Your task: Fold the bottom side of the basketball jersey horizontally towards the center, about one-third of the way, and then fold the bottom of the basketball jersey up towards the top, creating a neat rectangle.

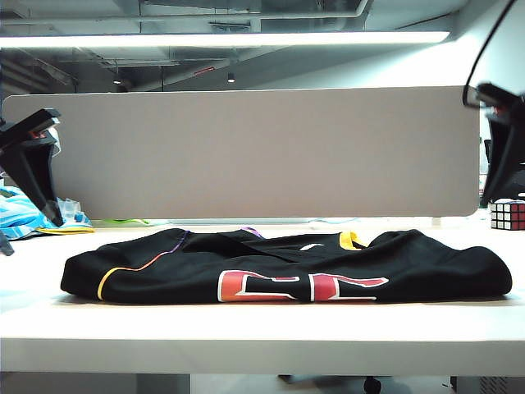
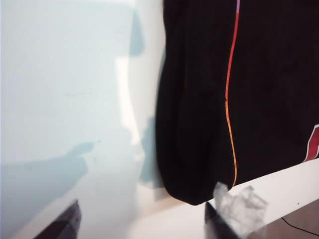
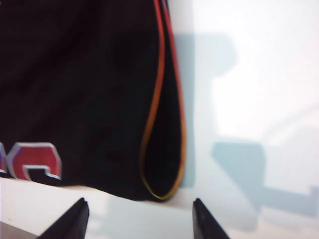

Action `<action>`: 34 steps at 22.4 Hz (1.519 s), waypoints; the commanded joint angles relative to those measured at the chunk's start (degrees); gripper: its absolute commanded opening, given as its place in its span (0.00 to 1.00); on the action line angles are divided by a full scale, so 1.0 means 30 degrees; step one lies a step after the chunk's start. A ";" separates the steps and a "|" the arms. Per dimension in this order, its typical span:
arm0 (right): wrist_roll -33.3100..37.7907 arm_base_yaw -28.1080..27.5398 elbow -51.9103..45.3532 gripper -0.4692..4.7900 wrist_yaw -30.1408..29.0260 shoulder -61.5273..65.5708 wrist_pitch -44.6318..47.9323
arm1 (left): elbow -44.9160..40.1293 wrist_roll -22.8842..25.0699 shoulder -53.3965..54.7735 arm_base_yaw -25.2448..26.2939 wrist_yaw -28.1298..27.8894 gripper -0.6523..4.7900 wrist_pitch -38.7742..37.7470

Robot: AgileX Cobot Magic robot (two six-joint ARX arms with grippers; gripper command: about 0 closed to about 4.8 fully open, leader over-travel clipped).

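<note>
While the basketball jersey [image 1: 287, 267] lies folded into a long black band across the white table [image 1: 246, 336], with its orange-red numerals facing the front edge, both of my arms hang low near its ends. My left gripper [image 1: 33, 164] sits low beyond the jersey's left end, near a crumpled light blue cloth [image 1: 33, 215]; in its wrist view the left gripper [image 2: 142, 219] shows two dark fingertips [image 2: 65, 224] spread wide with nothing between them, poised over the jersey's rounded end and its thin orange piping [image 2: 229, 109]. My right gripper [image 1: 500, 148] is low over the jersey's right end. From the wrist, the right gripper [image 3: 139, 219] also stands wide apart and empty, over the jersey's corner with the looped orange trim [image 3: 164, 139].
</note>
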 commanded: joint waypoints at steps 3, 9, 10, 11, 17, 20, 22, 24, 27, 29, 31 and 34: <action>0.0561 0.0015 -0.2018 0.75 -0.0947 -0.0044 0.1741 | -0.0495 0.0488 0.0102 -0.0794 0.1399 0.70 0.0874; 0.1093 0.0015 -0.3096 0.75 -0.1049 0.0000 0.4124 | -0.1049 0.0452 0.1501 -0.1610 0.1603 0.71 0.2004; 0.1319 0.0007 -0.3089 0.75 -0.1042 0.0044 0.4342 | -0.1049 0.0350 0.1756 -0.1610 0.1610 0.71 0.2113; 0.1377 0.0007 -0.3096 0.75 -0.1035 0.0073 0.4503 | -0.1049 0.0284 0.1894 -0.1610 0.1603 0.71 0.2142; 0.1435 0.0015 -0.3089 0.75 -0.1049 0.1508 0.5595 | -0.1064 -0.0153 0.2659 -0.1668 0.1610 0.71 0.2710; 0.1435 0.0022 -0.3089 0.75 -0.1158 0.2477 0.5850 | -0.1064 -0.0255 0.2769 -0.1727 0.1625 0.71 0.3031; 0.1523 0.0022 -0.3089 0.75 -0.1705 0.3082 0.6164 | -0.1064 -0.0277 0.2805 -0.1778 0.1639 0.71 0.3104; 0.1661 0.0022 -0.3089 0.75 -0.2055 0.3468 0.6309 | -0.1064 -0.0481 0.2849 -0.1923 0.1698 0.71 0.3235; 0.1807 0.0240 -0.3089 0.75 -0.2062 0.3577 0.6171 | -0.1064 -0.0546 0.2892 -0.2127 0.1807 0.71 0.3395; 0.1814 0.0284 -0.3089 0.75 -0.2404 0.3570 0.5887 | -0.1064 -0.0539 0.2929 -0.2280 0.1967 0.71 0.3410; 0.1596 0.0423 -0.3096 0.75 -0.2630 0.3555 0.4925 | -0.1064 -0.0546 0.2936 -0.2565 0.2098 0.71 0.3351; 0.1253 0.0495 -0.3096 0.75 -0.2616 0.3541 0.4430 | -0.1064 -0.0539 0.2936 -0.2674 0.2106 0.71 0.3096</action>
